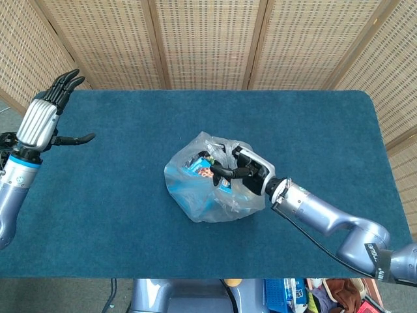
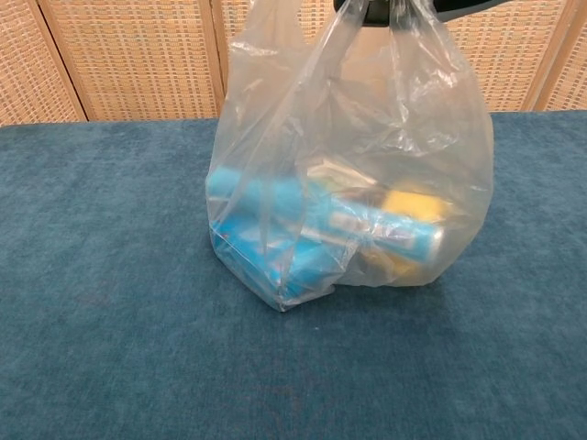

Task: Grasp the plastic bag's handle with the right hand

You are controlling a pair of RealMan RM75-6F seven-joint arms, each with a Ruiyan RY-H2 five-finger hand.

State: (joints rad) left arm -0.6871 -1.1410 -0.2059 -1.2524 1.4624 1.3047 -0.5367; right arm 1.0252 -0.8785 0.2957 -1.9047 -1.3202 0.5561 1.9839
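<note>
While held only by thin film bunched over the fingers, risk of slip: handle (image 2: 353,18) could slide off the fingertips if the load of blue and yellow packs (image 2: 316,229) swings or the wrist tilts down. Film could also stretch or tear under the weight.

Plastic bag (image 1: 212,179) near table (image 1: 313,117) centre, bottom seemingly touching the blue cloth in chest view; handles drawn up taut to the top edge.

Right hand (image 1: 244,171) above the bag mouth, fingers (image 1: 221,171) curled in, handle loops gathered around them; exact hooking hard to tell, upper part cut off in chest view.

Left hand (image 1: 42,117) far left, well apart from the bag, fingers spread, holding nothing.
</note>
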